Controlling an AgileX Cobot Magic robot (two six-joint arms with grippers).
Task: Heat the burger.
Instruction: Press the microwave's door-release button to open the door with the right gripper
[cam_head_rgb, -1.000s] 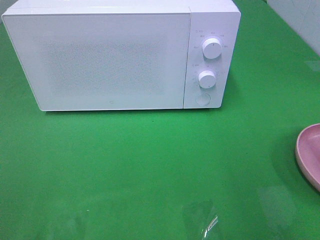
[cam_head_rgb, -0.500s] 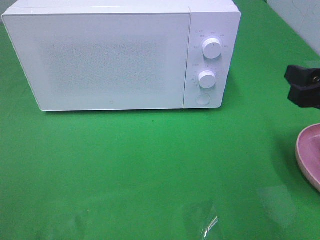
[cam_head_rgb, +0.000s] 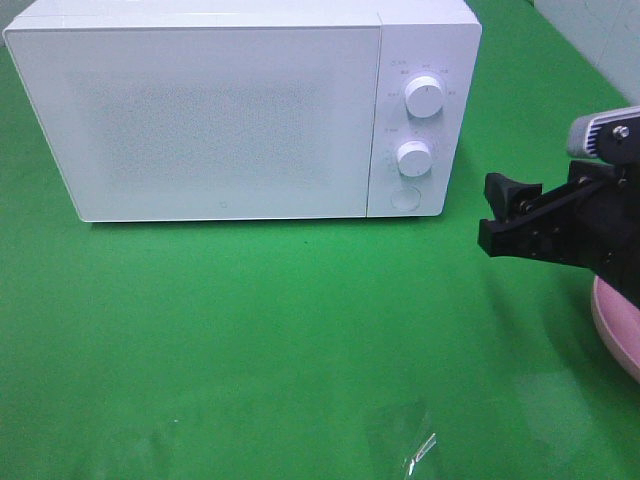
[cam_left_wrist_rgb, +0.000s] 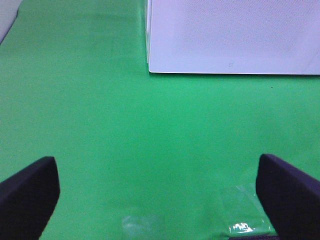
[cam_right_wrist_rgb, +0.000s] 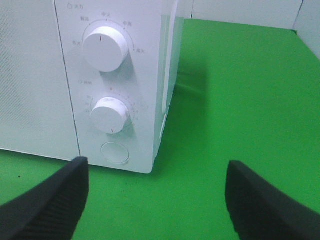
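The burger is out of view in every frame. A white microwave (cam_head_rgb: 200, 110) stands at the back of the green table with its door shut; the left wrist view shows its lower front corner (cam_left_wrist_rgb: 230, 35). My right gripper (cam_head_rgb: 492, 218) hovers open and empty to the right of the microwave's control panel, fingers pointing at it. In the right wrist view the gripper (cam_right_wrist_rgb: 157, 200) faces the two knobs (cam_right_wrist_rgb: 105, 48) (cam_right_wrist_rgb: 111, 115) and the round button (cam_right_wrist_rgb: 115, 152). My left gripper (cam_left_wrist_rgb: 159, 200) is wide open over bare green cloth, empty, and does not show in the high view.
A pink round dish (cam_head_rgb: 618, 320) lies at the right edge, partly under the right arm. A scrap of clear plastic (cam_head_rgb: 420, 450) lies near the front edge, also seen as a glint (cam_left_wrist_rgb: 240, 225) by the left gripper. Green cloth (cam_head_rgb: 300, 320) covers the table.
The right arm has come in from the right edge and moved left toward the microwave's control panel, now covering part of the pink dish. Its jaws stay open.
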